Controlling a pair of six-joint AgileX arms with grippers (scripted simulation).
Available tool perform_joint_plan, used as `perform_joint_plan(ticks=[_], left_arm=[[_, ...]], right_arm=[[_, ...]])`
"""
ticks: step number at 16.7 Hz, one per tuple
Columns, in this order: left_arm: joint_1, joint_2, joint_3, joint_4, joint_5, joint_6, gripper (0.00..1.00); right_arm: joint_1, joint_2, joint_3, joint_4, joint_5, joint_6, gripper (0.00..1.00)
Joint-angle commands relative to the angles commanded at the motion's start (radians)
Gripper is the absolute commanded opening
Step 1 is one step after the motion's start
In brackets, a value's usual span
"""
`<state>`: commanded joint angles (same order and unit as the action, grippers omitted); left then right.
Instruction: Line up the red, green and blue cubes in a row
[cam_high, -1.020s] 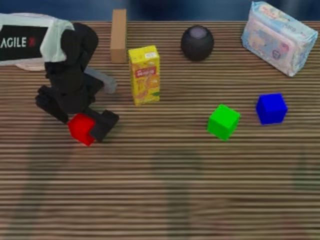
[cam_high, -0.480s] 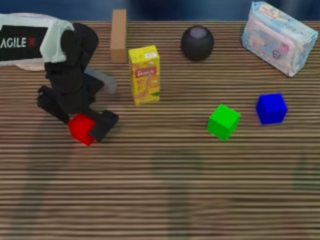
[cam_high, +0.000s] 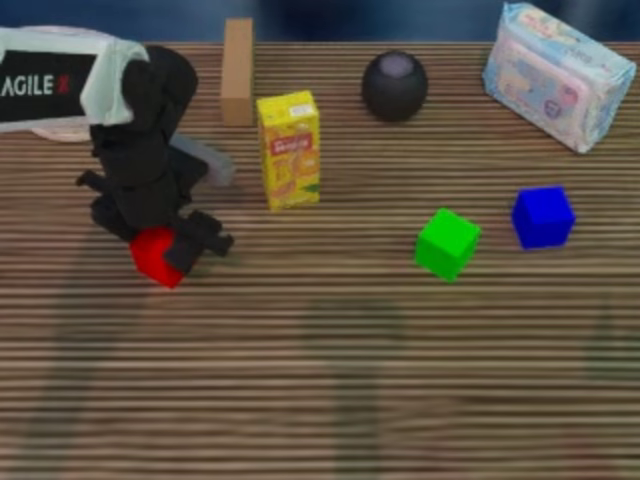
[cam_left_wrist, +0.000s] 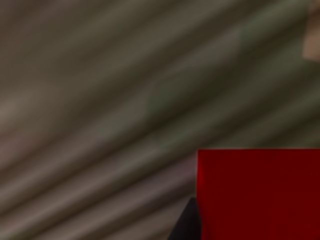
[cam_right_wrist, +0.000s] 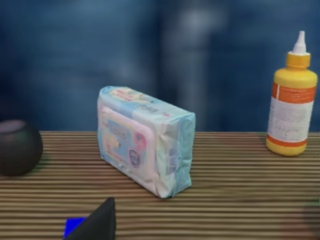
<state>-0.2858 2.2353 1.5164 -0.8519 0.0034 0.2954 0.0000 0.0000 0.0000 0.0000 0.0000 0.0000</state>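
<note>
Gripping the red cube (cam_high: 153, 256) at far left, seemingly, the left gripper (cam_high: 160, 245) must next carry it right toward the green cube (cam_high: 447, 242).

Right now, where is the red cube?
In the top view, the red cube sits at the table's left, between the left gripper's fingers, left of the juice carton.

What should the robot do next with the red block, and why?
Probably lift the red cube a little and carry it right, toward the green cube and blue cube. The left gripper looks closed around it, and those two already sit side by side far across the table, so red is the stray one.
</note>
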Motion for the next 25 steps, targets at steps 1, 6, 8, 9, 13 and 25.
perform_joint_plan(ticks=[1,6,8,9,13,25], left_arm=[[0.000,0.000,0.000,0.000,0.000,0.000,0.00],[0.000,0.000,0.000,0.000,0.000,0.000,0.00],[0.000,0.000,0.000,0.000,0.000,0.000,0.00],[0.001,-0.028,0.008,-0.011,0.007,-0.004,0.00],[0.005,-0.053,0.062,-0.086,0.008,-0.002,0.00],[-0.006,-0.122,0.147,-0.247,0.005,-0.041,0.00]], right_arm=[[0.000,0.000,0.000,0.000,0.000,0.000,1.00],[0.000,0.000,0.000,0.000,0.000,0.000,1.00],[0.000,0.000,0.000,0.000,0.000,0.000,1.00],[0.000,0.000,0.000,0.000,0.000,0.000,1.00],[0.000,0.000,0.000,0.000,0.000,0.000,1.00],[0.000,0.000,0.000,0.000,0.000,0.000,1.00]])
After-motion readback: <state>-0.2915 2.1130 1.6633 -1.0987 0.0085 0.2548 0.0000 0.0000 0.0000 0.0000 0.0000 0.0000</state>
